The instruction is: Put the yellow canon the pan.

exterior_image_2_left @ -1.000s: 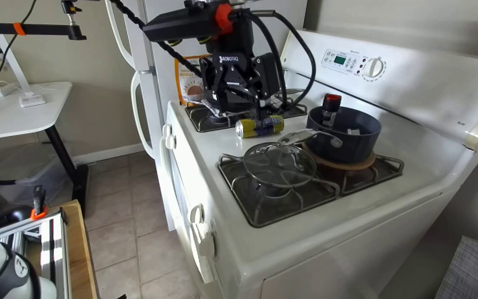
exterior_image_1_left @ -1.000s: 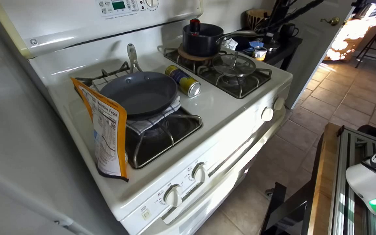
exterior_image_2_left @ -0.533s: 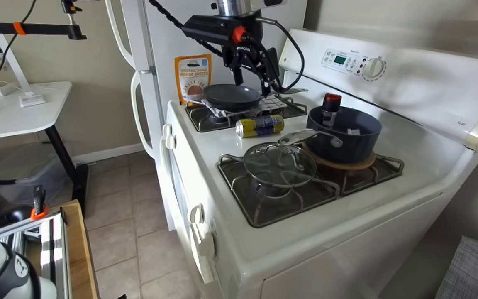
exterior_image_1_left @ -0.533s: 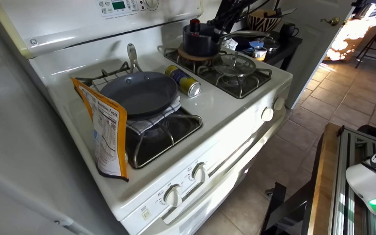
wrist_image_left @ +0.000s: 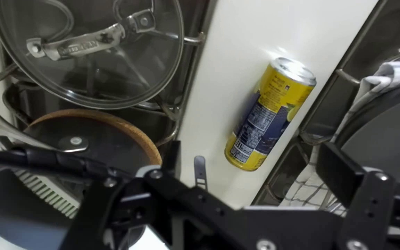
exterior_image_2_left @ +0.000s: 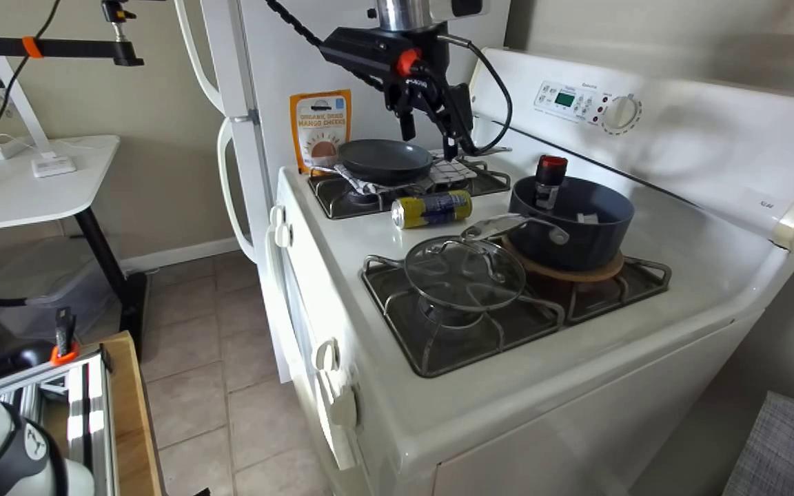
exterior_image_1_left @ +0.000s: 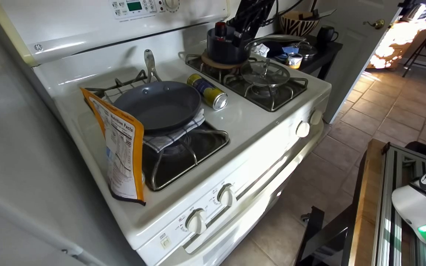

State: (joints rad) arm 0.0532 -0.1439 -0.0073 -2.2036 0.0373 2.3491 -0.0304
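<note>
yellow can on its side, below 2 fingers (spread wide), apart from both

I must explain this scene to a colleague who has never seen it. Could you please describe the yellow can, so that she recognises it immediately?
On the white stove, find the white strip between the gray frying pan and the glass lid. The can lies there on its side. Unlike both neighbours, it is bright yellow with a dark blue label.
</note>
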